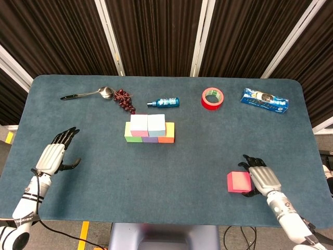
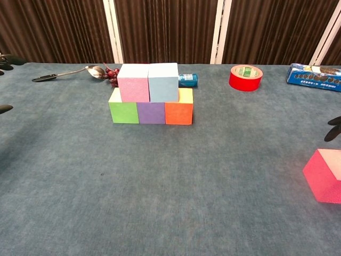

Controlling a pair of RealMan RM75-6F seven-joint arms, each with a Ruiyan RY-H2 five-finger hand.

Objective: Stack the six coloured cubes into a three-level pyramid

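Nearest, your right robot hand (image 1: 263, 178) sits just beside the red cube (image 1: 239, 182), fingers loose (contact unclear). At nine o'clock, your left robot hand (image 1: 53, 155) hangs released. Farther, at twelve, five cubes (image 1: 150, 129) stand stacked on the tabletop (image 1: 182, 156).

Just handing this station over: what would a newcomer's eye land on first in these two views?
First the block stack at the middle of the table: green, purple and orange blocks below, pink and pale blue ones on top, no third level yet. Next the lone pink cube near the front right edge, with the right hand right beside it. The left hand hovers empty at the far left.
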